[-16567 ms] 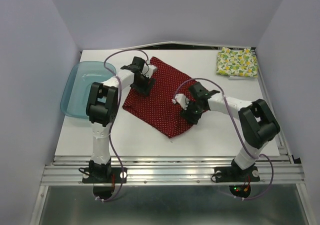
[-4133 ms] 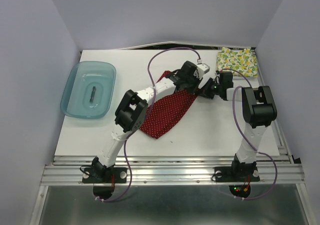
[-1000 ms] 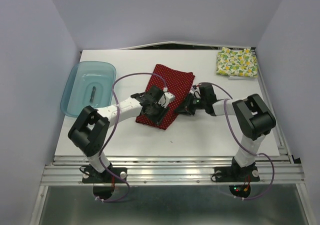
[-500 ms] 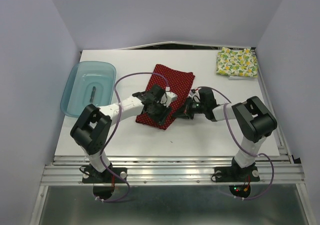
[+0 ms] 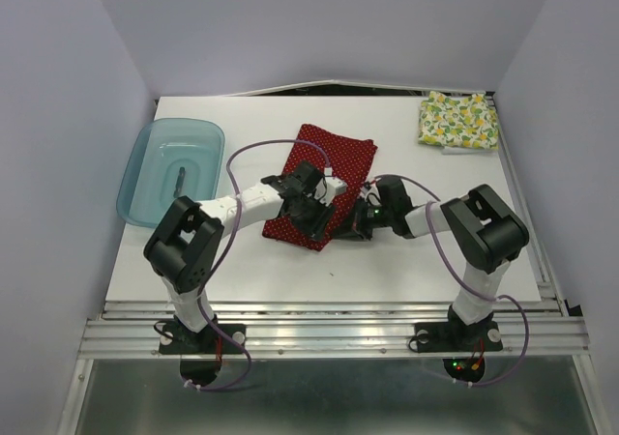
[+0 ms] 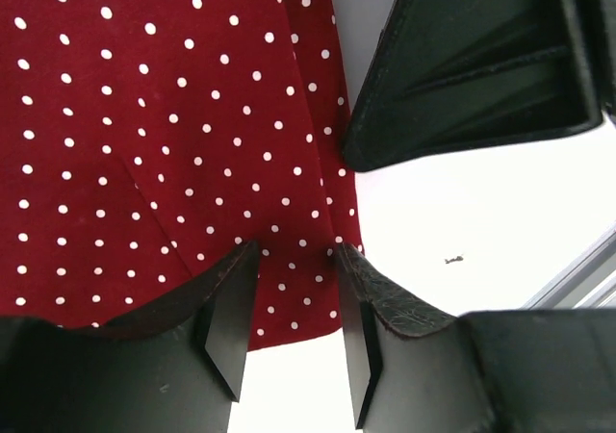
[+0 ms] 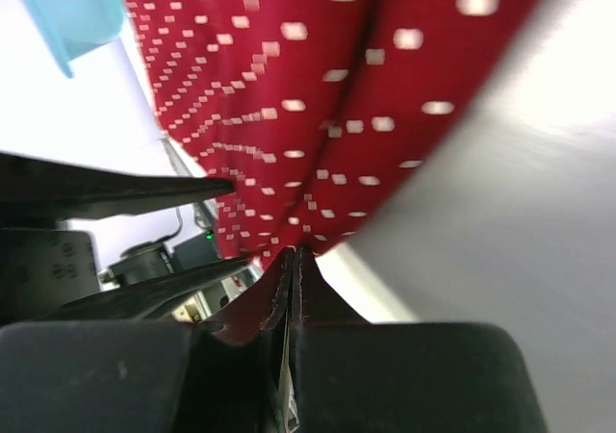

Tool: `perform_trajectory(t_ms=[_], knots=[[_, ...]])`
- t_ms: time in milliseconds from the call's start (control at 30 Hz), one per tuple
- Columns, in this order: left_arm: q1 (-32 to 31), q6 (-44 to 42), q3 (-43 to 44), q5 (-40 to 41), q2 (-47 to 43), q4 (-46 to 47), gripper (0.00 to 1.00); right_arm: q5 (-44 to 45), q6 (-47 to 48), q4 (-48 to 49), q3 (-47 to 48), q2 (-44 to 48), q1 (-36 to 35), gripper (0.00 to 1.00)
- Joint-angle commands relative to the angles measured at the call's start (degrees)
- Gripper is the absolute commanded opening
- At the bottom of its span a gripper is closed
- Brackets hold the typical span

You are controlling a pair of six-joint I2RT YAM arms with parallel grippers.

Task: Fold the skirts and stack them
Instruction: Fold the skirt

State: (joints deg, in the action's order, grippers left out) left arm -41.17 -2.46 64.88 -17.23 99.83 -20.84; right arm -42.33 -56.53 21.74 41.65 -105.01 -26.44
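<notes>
from above, shows a white table (image 5: 387,271) with the dark red skirt (image 5: 338,150), white-dotted, folded into a long strip near the middle, running from the far centre down toward the near left. places the left gripper (image 5: 315,213) directly over the near end of that strip, arm reaching in from the left. places the right gripper (image 5: 358,222) just beside the strip's right edge, close to the left gripper, arm coming in low from the right.

in the left wrist view, shows the left gripper (image 6: 294,260) with fingers a narrow gap apart, tips at the near hem of the dark red skirt (image 6: 144,144), flat dotted cloth visible in the gap, not bunched or pinched. shows the black body of the right gripper (image 6: 472,67) just past the skirt's right edge, over bare table.

in the right wrist view, shows the right gripper (image 7: 294,255) with fingers pressed together, tips meeting the edge of the dark red skirt (image 7: 289,96). cannot tell about any cloth caught between them.

shows the cream skirt (image 5: 458,119), printed with yellow-and-green fruit, folded into a neat square in the far right corner, well apart from both grippers. shows a translucent blue tray (image 5: 135,203) at the table's left edge, with a small dark object (image 5: 182,179) inside.
</notes>
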Motion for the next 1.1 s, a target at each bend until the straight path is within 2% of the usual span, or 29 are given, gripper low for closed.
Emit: perform_trajectory(t_ms=[0,67,100,233,333,367,500,767,1067], knots=[[-0.49,0.44,2.53,-1.4,0.71,0.01,0.49,1.19,3.18,-1.61,1.33,-1.07,-0.28,0.01],[-0.49,0.52,2.97,-1.22,1.07,0.1,0.43,1.46,4.32,-2.66,1.77,-2.04,-0.28,0.01],[-0.49,0.53,3.14,-1.22,1.24,0.1,0.37,1.63,4.67,-3.1,2.03,-2.74,-0.28,0.01],[-0.49,0.61,3.67,-1.4,1.68,-0.08,0.29,1.72,5.03,-3.54,2.73,-4.14,-0.81,0.01],[-0.58,0.44,3.67,-1.84,1.86,-0.25,0.2,1.98,5.29,-3.98,3.35,-4.5,-1.34,0.01],[-0.49,0.35,3.76,-2.01,1.77,-0.34,0.13,1.98,5.29,-3.9,3.44,-4.5,-1.34,0.01],[-0.49,0.52,4.29,-2.89,0.63,-0.25,0.0,2.16,5.47,-3.9,3.44,-4.5,-1.34,0.01],[-0.58,1.84,5.52,-3.68,-1.66,0.54,0.0,2.34,5.56,-4.33,3.26,-3.89,-1.86,0.01],[-1.37,2.11,5.78,-5.26,0.36,1.24,0.0,2.16,5.56,-4.6,3.53,-3.45,-1.86,0.01]])
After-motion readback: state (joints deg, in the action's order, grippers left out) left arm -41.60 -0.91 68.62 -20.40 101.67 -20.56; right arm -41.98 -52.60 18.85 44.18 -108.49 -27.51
